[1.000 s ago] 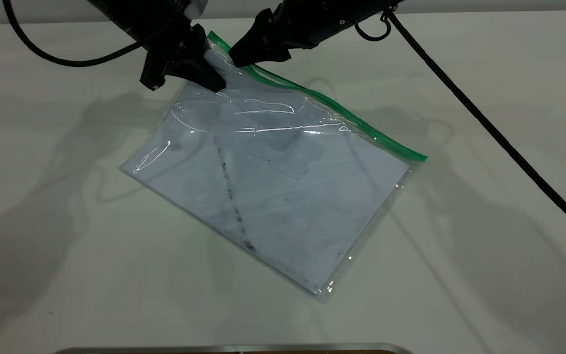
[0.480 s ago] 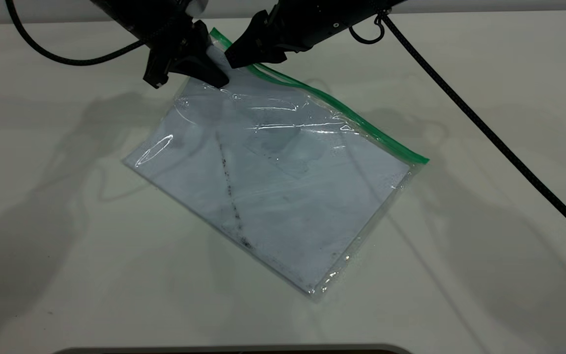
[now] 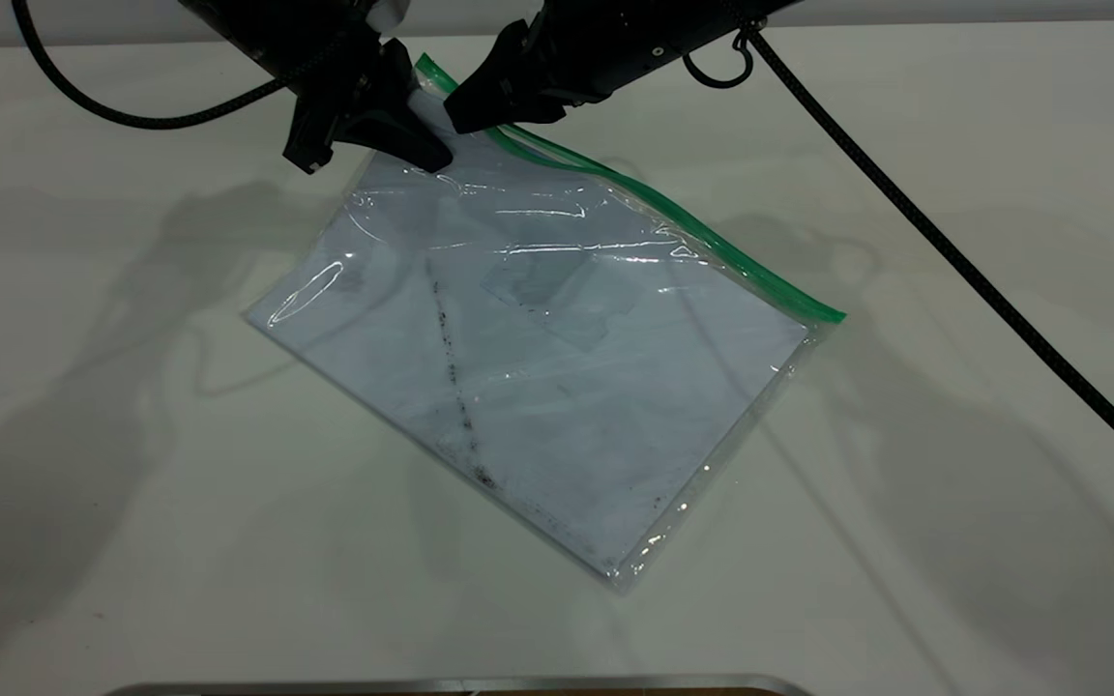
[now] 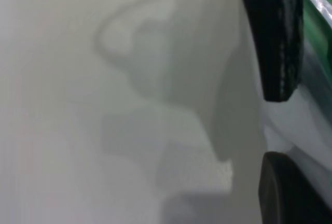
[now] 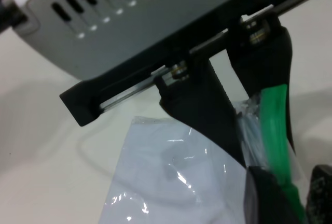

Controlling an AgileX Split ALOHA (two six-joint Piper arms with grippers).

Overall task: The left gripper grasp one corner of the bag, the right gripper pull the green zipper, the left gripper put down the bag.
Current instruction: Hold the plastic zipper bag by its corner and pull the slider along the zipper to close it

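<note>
Large flat clear plastic bag (image 3: 557,358) holding white paper sheets lies on the white table (image 3: 953,464), its far corner raised. Left gripper (image 3: 425,145) is clenched on that raised corner. Right gripper (image 3: 465,114) sits just beside it, at the bag's thin bright green zipper strip (image 3: 712,242); it's still closing, not yet closed on it.

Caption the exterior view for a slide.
Left gripper pinches the clear plastic bag by its corner; right gripper meets the green zipper strip.
</note>
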